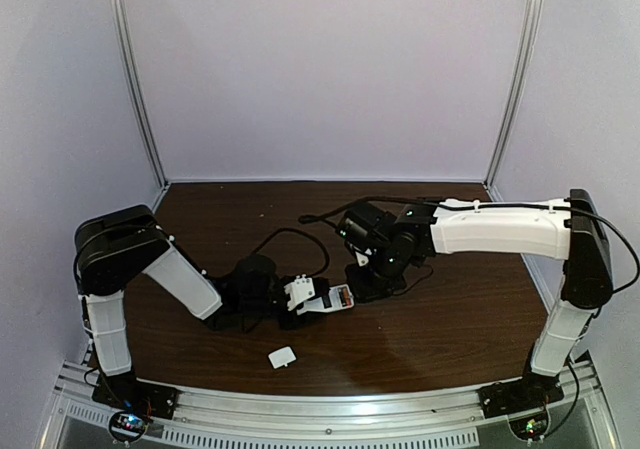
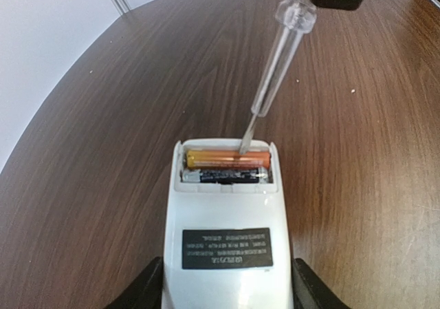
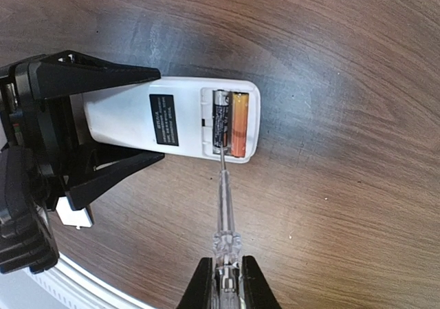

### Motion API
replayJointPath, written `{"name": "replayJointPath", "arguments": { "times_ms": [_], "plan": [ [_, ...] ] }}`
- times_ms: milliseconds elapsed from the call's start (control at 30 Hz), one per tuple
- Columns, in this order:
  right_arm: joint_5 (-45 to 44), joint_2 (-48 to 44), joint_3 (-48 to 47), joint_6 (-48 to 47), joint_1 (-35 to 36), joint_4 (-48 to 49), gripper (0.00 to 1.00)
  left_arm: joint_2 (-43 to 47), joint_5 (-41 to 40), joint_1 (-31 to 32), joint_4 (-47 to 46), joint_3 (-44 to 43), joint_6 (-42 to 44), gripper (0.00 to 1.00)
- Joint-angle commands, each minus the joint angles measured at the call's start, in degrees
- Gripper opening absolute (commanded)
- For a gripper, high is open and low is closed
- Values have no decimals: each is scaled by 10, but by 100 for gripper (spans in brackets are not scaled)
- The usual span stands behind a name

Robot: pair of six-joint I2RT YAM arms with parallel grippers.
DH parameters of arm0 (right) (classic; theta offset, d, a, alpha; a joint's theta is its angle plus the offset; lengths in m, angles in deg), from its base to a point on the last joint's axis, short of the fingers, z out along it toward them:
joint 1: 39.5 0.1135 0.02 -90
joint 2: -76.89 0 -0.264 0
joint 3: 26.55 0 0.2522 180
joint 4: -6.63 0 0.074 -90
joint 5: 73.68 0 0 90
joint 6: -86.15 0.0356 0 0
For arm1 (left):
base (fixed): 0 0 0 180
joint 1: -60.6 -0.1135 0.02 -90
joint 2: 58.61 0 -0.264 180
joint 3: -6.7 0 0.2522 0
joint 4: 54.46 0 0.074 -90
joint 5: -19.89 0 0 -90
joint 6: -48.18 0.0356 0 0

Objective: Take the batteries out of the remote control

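Note:
The white remote control (image 2: pixel 225 212) is held back-up above the brown table, its battery compartment open. My left gripper (image 2: pixel 227 292) is shut on its sides at the near end. Two batteries lie side by side in the compartment: an orange one (image 2: pixel 227 160) and a dark one (image 2: pixel 223 177). My right gripper (image 3: pixel 225 281) is shut on the clear handle of a thin screwdriver (image 3: pixel 223 206). The metal tip touches the compartment's rim at one end of the batteries (image 3: pixel 230 122). From above, both grippers meet at the remote control (image 1: pixel 332 297) in the middle of the table.
A small white cover piece (image 1: pixel 282 357) lies loose on the table near the front edge, also visible beside the left gripper as a white cover piece (image 3: pixel 74 216). A black cable (image 1: pixel 290 234) loops behind the arms. Purple walls enclose the table.

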Motion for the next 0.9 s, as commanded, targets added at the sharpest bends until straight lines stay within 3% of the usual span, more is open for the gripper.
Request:
{"name": "replayJointPath", "arguments": {
  "times_ms": [0, 567, 867],
  "plan": [
    [-20, 18, -15, -2, 1, -2, 0, -8, 3, 1, -18, -11, 7, 0],
    [-11, 44, -3, -2, -4, 23, 0, -8, 2, 3, -15, -12, 9, 0],
    [27, 31, 55, -8, -27, 86, 0, -8, 5, 5, -13, -12, 11, 0]
  ]
}}
